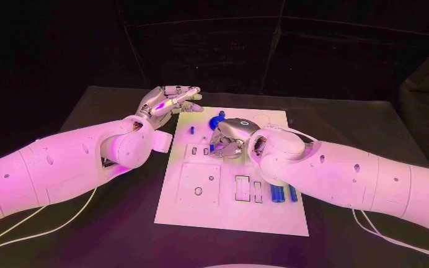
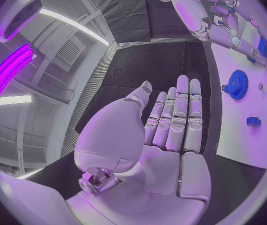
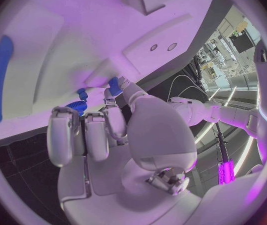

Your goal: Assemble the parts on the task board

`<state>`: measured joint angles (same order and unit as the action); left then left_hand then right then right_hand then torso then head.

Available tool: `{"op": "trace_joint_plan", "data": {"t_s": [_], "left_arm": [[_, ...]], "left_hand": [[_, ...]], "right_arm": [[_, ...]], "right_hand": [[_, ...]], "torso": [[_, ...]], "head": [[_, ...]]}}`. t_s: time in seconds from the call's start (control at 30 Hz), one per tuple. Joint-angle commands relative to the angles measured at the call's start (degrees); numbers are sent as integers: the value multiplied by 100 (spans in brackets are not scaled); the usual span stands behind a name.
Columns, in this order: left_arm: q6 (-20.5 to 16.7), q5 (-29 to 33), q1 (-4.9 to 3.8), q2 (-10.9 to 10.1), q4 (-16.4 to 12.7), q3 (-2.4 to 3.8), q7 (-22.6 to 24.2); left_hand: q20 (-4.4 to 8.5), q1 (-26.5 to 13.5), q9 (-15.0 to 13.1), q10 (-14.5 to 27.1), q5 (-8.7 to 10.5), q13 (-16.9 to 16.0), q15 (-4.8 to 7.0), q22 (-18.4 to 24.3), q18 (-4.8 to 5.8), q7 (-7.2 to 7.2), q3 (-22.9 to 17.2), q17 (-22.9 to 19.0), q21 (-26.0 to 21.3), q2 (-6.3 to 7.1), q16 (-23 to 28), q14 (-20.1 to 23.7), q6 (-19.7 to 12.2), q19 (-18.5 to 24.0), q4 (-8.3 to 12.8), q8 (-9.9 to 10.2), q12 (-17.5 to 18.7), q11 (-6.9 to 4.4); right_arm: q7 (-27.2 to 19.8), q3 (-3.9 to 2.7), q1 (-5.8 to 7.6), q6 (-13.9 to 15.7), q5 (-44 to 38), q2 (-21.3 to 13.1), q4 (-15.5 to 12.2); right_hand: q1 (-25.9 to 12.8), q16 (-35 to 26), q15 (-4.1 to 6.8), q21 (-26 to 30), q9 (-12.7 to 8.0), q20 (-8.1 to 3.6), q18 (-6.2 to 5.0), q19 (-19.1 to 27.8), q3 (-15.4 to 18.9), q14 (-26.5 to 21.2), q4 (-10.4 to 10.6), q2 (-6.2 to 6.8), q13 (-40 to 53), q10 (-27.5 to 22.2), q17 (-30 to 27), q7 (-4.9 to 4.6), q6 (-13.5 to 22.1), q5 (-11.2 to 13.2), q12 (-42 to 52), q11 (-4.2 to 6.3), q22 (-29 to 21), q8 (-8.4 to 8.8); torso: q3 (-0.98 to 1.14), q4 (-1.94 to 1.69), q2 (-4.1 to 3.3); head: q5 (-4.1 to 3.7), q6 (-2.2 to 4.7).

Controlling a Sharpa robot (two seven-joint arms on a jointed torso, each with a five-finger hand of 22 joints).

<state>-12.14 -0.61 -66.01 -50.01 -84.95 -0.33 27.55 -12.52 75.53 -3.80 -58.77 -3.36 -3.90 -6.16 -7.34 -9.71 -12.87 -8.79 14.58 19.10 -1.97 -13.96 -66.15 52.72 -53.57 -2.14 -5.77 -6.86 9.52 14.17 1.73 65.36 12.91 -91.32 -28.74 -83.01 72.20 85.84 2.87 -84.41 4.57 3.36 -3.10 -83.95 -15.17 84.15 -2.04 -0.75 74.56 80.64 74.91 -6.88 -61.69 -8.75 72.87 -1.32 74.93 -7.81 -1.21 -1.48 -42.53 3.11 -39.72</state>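
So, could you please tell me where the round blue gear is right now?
In the head view, the round blue gear sits at the far end of the white task board, between the left hand and right hand.

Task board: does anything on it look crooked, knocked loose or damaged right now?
Nothing stands out. The task board lies flat on the table, the blue gear sits flat on it, and two blue rods lie side by side near its right edge. The right hand hides the board's middle.

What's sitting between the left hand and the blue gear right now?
Nothing. In the left wrist view the left hand lies open over black table, and only bare table and the white board's edge separate it from the blue gear.
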Motion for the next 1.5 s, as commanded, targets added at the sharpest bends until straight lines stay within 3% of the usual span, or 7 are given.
{"op": "trace_joint_plan", "data": {"t_s": [0.03, 0.33, 0.57, 0.87, 1.2, 1.37, 1.5], "left_arm": [[63, 10, -10, 7, -1, 3, 9], [69, 10, -10, 6, 6, 3, 5], [73, 10, -10, 4, 8, 3, 0], [75, 10, -10, 1, 14, 3, -7], [85, 10, -10, 3, 20, 3, -14], [86, 10, -10, 3, 21, 3, -18], [71, -16, -10, 2, 28, 3, -75]], "left_hand": [[-7, -29, 6, -23, -5, 5, -5, 10, -78, -34, -10, 7, -37, -19, 33, -4, 12, -28, 5, 21, 25, 15], [-7, -35, 5, -30, -4, 4, -4, 14, -79, -33, -23, 14, -41, -18, 41, -4, 17, -30, 14, 22, 27, 14], [-7, -35, 5, -30, -4, 4, -4, 14, -79, -33, -23, 14, -41, -18, 41, -4, 17, -30, 14, 22, 27, 14], [-7, -35, 5, -30, -4, 4, -4, 14, -79, -33, -23, 14, -41, -18, 41, -4, 17, -30, 14, 22, 27, 14], [-7, -35, 5, -30, -4, 4, -4, 14, -79, -33, -23, 14, -41, -18, 41, -4, 17, -30, 14, 22, 27, 14], [-7, -35, 5, -30, -4, 4, -4, 14, -79, -33, -23, 14, -41, -18, 41, -4, 17, -30, 14, 22, 27, 14], [-4, -49, 5, -36, -4, 4, 1, 16, -81, -31, -39, 30, -40, -15, 40, -25, 23, -44, 25, 25, 31, 12]], "right_arm": [[104, 23, -17, -336, -94, -12, 10], [123, 23, -22, -442, -135, -1, 5], [147, 23, -25, -395, -142, 3, 3], [183, 23, -26, -303, -143, 12, 2], [266, 23, -27, -193, -152, 19, -4], [300, 23, -31, 69, -184, 0, -35], [103, 23, -52, 683, -213, -106, -174]], "right_hand": [[-82, -35, -17, 38, 4, -3, 8, 18, -7, 401, 5, 63, -37, -61, 634, 42, -8, -79, -52, -19, -20, 51], [-217, -50, -63, 72, -29, 41, -2, 40, 20, 397, 24, 249, -108, -131, 618, -19, 112, -294, -150, -73, -78, 143], [-275, -56, -82, 83, -43, 58, -6, 45, 35, 396, 44, 305, -138, -157, 613, -46, 177, -335, -188, -96, -94, 189], [-464, -80, -132, 124, -66, 106, -20, 72, 169, 388, 150, 438, -246, -243, 583, -102, 378, -89, -318, -154, -172, 307], [-670, -99, -159, 155, -58, 135, -30, 86, 452, 384, 329, 545, -324, -308, 565, -127, 520, 22, -401, -184, -224, 357], [-744, -112, -180, 176, -65, 151, -36, 96, 633, 380, 453, 602, -385, -366, 552, -158, 647, 73, -466, -212, -259, 392], [-737, -112, -205, 186, -70, 173, -38, 98, 802, 381, 543, 649, -447, -420, 558, -192, 780, -36, -524, -242, -275, 402]], "torso": [[-4, -7, -2], [-5, -2, 1], [-1, -1, -1], [-2, -4, 0], [-2, 0, -2], [1, -3, -1], [5, -5, 7]], "head": [[-9, 10], [-8, -1], [-11, -7], [-23, -9], [-27, -18], [-26, -29], [-22, -24]]}}
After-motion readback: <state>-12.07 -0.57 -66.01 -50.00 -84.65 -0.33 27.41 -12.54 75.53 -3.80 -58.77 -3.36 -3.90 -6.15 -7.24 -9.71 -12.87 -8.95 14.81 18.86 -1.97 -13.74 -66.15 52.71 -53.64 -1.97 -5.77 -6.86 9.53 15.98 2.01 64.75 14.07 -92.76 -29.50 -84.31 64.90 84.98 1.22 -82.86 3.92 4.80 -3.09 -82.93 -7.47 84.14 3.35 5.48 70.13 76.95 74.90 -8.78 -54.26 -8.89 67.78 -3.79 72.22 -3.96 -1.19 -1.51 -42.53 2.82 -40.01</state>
